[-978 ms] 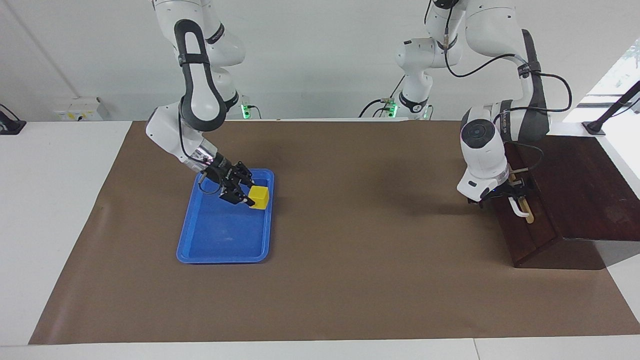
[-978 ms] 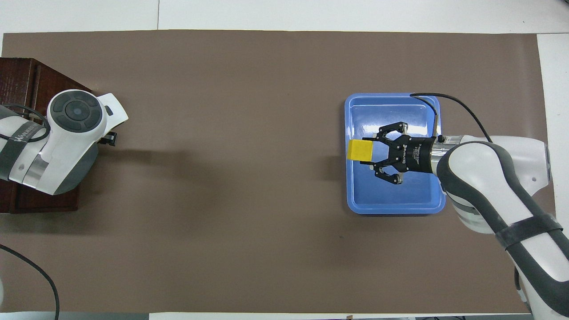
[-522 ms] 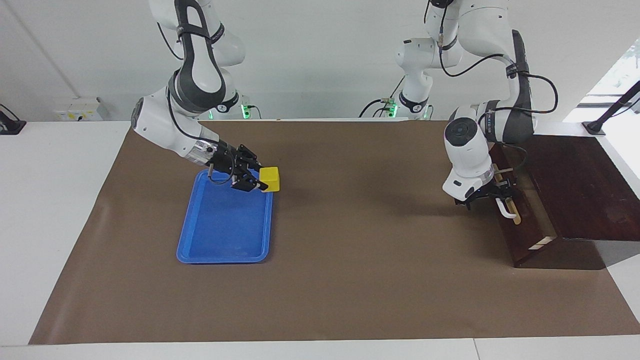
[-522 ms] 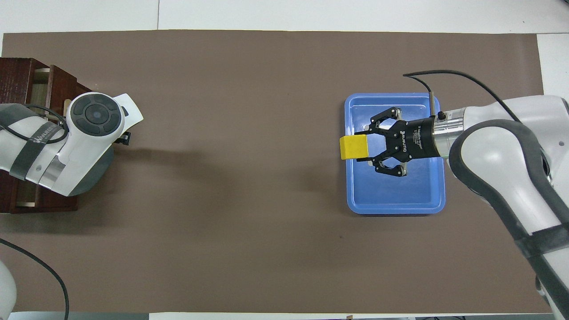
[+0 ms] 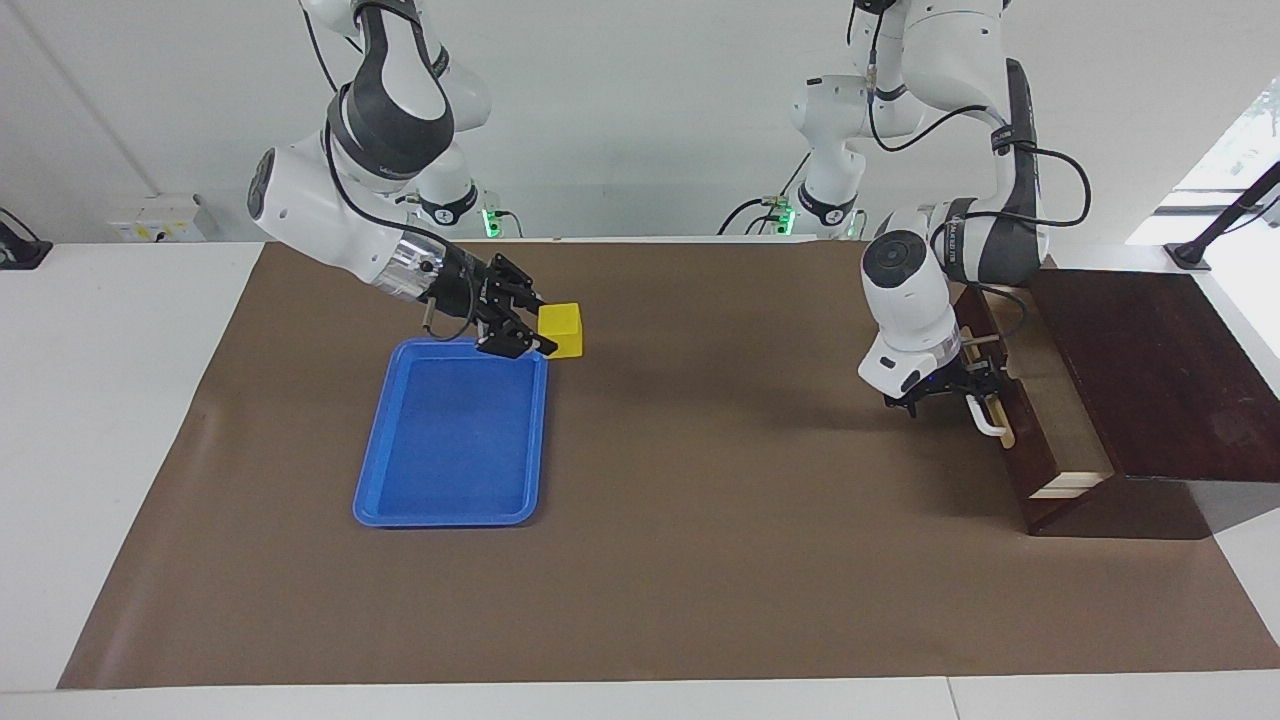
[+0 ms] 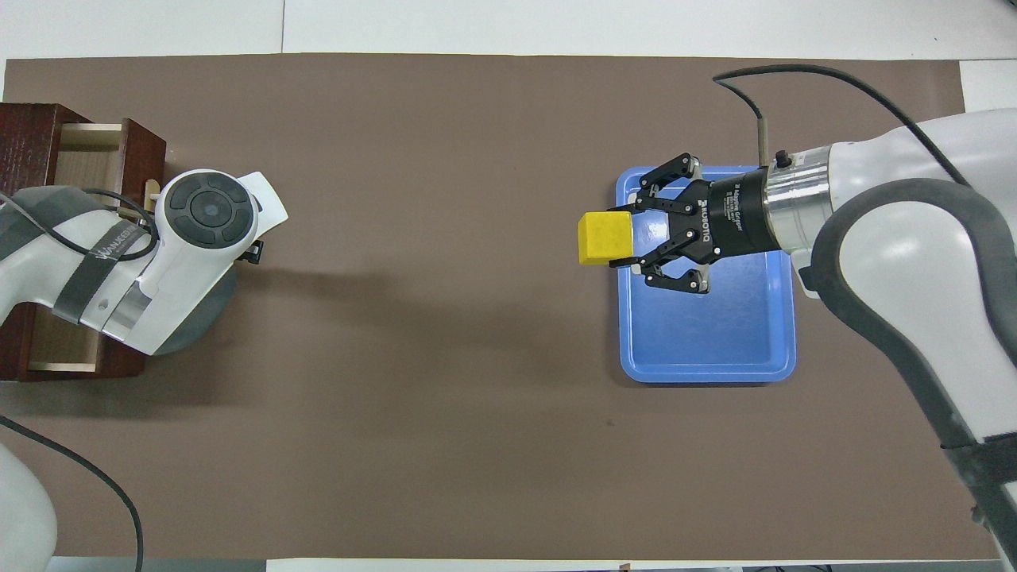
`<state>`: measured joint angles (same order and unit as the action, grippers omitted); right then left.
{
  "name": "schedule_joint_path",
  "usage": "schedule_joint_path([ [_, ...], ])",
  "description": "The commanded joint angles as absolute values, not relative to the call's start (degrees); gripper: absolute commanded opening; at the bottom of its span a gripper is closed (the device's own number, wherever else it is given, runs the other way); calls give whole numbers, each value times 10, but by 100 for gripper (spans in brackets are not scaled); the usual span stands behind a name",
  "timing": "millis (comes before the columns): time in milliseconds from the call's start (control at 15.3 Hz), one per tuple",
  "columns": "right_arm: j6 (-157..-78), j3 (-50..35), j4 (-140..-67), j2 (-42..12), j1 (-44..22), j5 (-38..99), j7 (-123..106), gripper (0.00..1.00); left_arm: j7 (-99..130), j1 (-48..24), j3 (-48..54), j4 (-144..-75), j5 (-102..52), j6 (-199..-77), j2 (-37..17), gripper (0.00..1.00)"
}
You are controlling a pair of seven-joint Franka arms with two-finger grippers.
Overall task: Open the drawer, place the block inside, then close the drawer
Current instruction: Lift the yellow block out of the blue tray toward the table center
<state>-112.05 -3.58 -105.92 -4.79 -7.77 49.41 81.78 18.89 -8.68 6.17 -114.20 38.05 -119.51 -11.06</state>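
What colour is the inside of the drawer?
Pale light wood, against the drawer's dark brown walls; the overhead view shows it best.

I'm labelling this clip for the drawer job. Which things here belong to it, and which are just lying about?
Part of the job:
- drawer, pulled partly open
- its handle, with the left gripper at it
- block, held in the right gripper above the tray's edge

Just lying about:
- blue tray, nothing in it
- brown mat
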Motion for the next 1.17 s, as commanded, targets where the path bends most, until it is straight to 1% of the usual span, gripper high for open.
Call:
schedule_joint_path([
  [0, -1111, -36, -1021, -69, -96, 475, 861, 0, 196, -121, 60, -1136, 361, -1166, -108, 100],
  [261, -1118, -36, -1021, -72, -119, 464, 868, 0, 196, -129, 60, -1133, 355, -1155, -108, 100],
  [1109, -1113, -36, -1021, -72, -113, 463, 867, 0, 195, -146, 61, -1133, 350, -1151, -108, 100],
])
